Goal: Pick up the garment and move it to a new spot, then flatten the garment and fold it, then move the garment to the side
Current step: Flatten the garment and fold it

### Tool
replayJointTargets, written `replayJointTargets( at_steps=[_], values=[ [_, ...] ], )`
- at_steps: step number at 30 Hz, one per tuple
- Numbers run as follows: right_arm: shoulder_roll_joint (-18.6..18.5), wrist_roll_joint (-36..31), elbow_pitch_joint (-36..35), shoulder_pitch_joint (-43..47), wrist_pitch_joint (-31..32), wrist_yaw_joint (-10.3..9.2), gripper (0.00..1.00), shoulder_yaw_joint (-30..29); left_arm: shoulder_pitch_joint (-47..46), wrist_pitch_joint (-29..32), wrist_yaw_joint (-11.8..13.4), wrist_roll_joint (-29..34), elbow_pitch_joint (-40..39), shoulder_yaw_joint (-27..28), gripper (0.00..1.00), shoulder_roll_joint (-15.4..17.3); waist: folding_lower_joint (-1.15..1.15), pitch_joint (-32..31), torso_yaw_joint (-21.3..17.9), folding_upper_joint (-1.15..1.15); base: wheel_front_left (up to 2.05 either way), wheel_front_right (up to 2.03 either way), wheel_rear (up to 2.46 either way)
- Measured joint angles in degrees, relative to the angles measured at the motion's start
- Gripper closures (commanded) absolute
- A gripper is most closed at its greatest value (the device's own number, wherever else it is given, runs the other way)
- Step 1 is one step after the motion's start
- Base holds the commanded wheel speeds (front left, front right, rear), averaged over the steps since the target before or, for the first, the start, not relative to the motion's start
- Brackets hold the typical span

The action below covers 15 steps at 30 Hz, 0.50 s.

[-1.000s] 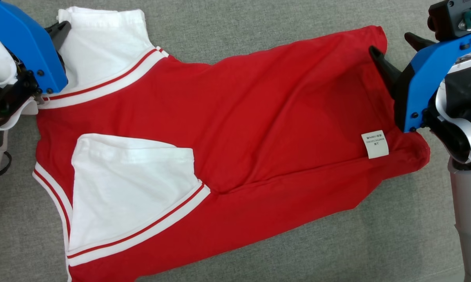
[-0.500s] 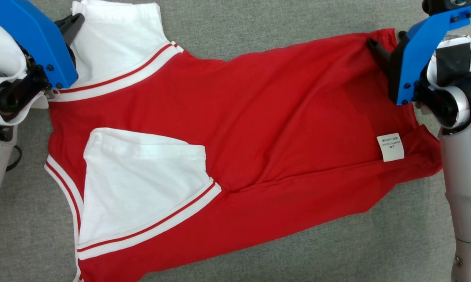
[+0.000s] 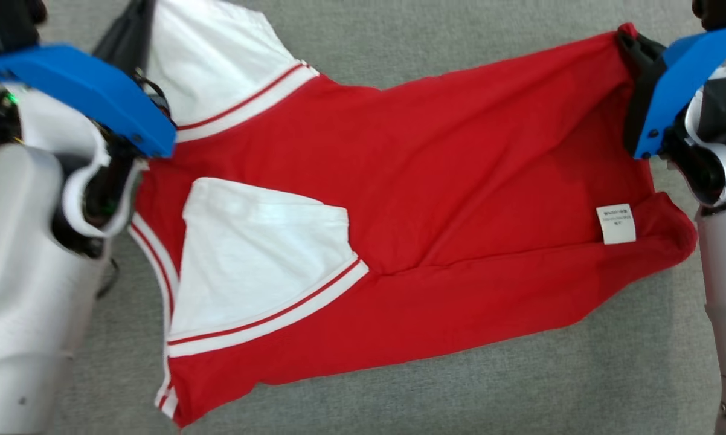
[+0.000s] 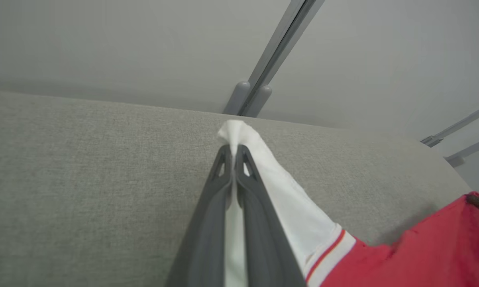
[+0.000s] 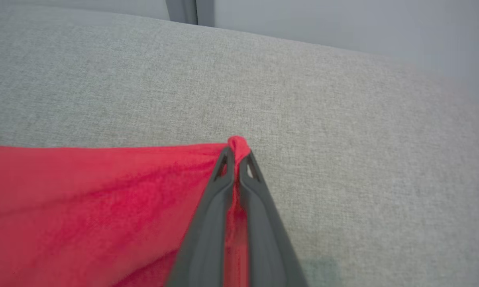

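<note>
Plenty of bare grey worktop (image 3: 520,393) surrounded the red-and-white garment (image 3: 459,181), stretched between both arms. Left pincer (image 4: 234,151) clenched its white sleeve tip (image 4: 239,131); right pincer (image 5: 236,153) clenched the red hem corner (image 5: 239,143).

A white label (image 3: 616,224) on the red garment (image 3: 459,181) lies near the fingers (image 3: 636,90) of the right gripper (image 3: 626,37). Its small print cannot be read.

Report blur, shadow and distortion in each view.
Head view: even light, garment sharp. Left wrist view: grey surface edge bows, wide-angle; left claw base soft. Right wrist view: garment blurs toward the lens; faint shadow beside right claw.
</note>
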Motion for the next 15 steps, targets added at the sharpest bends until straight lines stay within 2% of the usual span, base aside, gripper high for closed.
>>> replayJointTargets(
  at_steps=[8,15],
  values=[
    [-1.6,1.1,1.2,7.4,-6.9,-0.01,1.00,-1.9,12.0,-14.4,-4.4,0.7,-2.7,-1.7,1.00,-5.3,0.00,-6.3,4.1,0.00,0.00,0.00,0.00],
    [-3.7,0.5,1.4,14.5,-10.9,0.00,1.00,-4.2,24.2,-20.4,-4.9,-1.2,-8.3,-2.6,1.00,-8.1,-0.01,-11.7,6.8,0.00,0.00,0.00,0.00]
  ],
)
